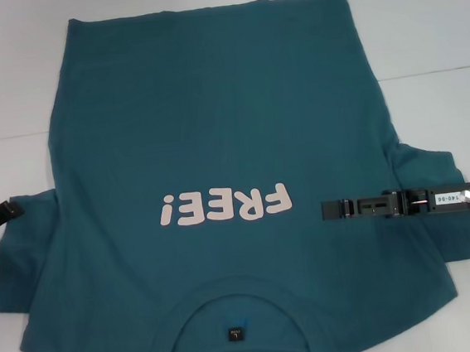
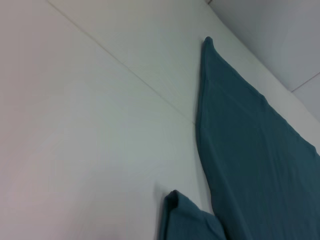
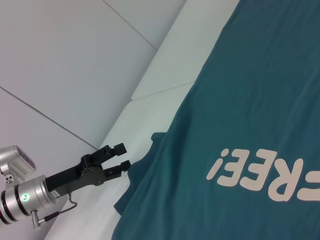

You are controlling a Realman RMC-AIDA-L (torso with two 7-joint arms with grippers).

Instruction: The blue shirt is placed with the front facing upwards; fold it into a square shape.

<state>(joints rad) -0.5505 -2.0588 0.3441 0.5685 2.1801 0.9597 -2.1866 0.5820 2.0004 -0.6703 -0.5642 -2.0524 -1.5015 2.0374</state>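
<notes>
The blue shirt [image 1: 215, 144] lies flat, front up, on the white worktop [image 1: 9, 81], collar nearest the robot. Soft, light cotton, it will drape and slide; sleeve edges suit pinching. The left end effector [image 3: 119, 156], fully open, sits beside the left sleeve; the right end effector [image 1: 331, 209] hovers over the chest, its spread unclear

The large teal-blue cloth shirt [image 1: 215, 144] looks soft and matt, its pale pink lettering [image 1: 225, 204] smooth. The white worktop [image 1: 9, 81] is smooth, faintly glossy.
</notes>
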